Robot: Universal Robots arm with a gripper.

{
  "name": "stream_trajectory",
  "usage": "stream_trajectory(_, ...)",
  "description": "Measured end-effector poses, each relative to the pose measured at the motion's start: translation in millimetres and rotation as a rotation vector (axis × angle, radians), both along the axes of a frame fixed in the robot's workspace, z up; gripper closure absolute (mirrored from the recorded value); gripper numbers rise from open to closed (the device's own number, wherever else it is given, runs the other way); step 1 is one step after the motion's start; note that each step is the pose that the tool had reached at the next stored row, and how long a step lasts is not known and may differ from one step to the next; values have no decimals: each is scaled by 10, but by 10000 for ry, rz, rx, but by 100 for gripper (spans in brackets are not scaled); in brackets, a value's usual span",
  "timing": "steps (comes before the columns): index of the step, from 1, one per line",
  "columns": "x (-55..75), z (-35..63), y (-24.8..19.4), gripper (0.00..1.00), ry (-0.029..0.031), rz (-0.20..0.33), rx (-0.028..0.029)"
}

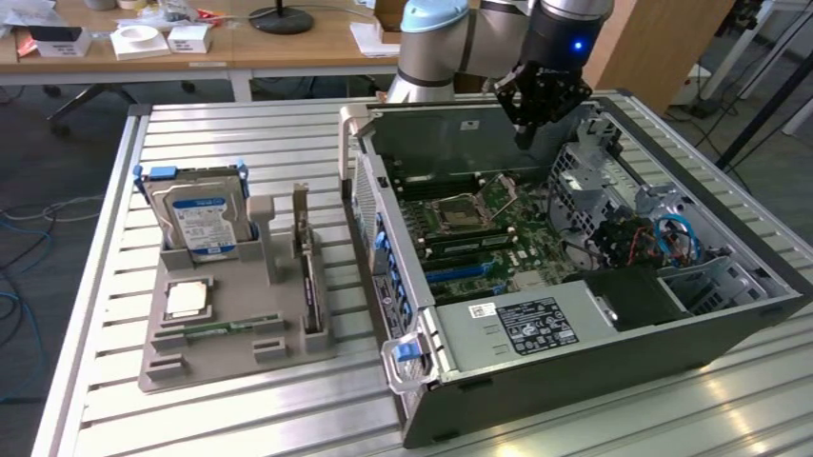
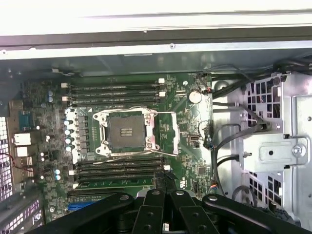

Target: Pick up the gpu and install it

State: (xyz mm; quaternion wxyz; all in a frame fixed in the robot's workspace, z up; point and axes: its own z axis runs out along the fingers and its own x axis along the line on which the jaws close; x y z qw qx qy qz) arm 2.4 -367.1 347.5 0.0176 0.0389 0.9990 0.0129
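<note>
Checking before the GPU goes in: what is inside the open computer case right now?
Inside the case: motherboard with an open, empty CPU socket, cables and power supply. Whatever lies beneath the power supply is covered.

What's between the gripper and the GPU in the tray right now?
In the exterior view, the computer case's side wall stands between the gripper and the GPU upright in the gray tray.

Table (image 1: 254, 419): ribbed bare metal, dull sheen. Case (image 1: 711, 347): dark matt metal, grey unpainted sheet inside. Motherboard (image 2: 185, 126): green, semi-gloss. Tray (image 1: 209, 357): matt grey plastic. Drive (image 1: 201, 224): glossy blue-white label. Gripper (image 1: 540, 95): black, matt.
</note>
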Motion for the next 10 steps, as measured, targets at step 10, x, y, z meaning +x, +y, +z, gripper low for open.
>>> stream_trajectory(10,-100,0,1,90,-1,-1,0)
